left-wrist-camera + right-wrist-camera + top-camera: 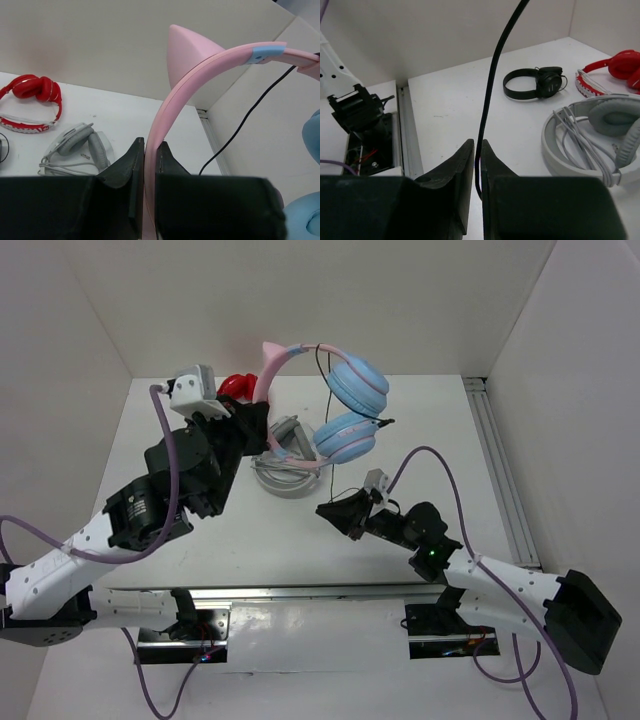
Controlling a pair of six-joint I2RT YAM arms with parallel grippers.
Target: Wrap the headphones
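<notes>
The headphones have a pink cat-ear headband (296, 348) and two light blue earcups (358, 385), and they hang in the air above the table's back middle. My left gripper (252, 425) is shut on the headband (200, 70), which runs up from between its fingers (150, 145). A thin black cable (328, 455) hangs down from the earcups. My right gripper (335, 512) is shut on that cable (492, 85), which passes straight up from between its jaws (477, 145). The cable's lower end is hidden.
A grey-white pair of headphones (285, 475) with its own coiled cord lies under the lifted pair. A red pair (235, 386) lies at the back left. A small black pair (535, 82) lies on the table. A metal rail (500, 470) runs along the right wall.
</notes>
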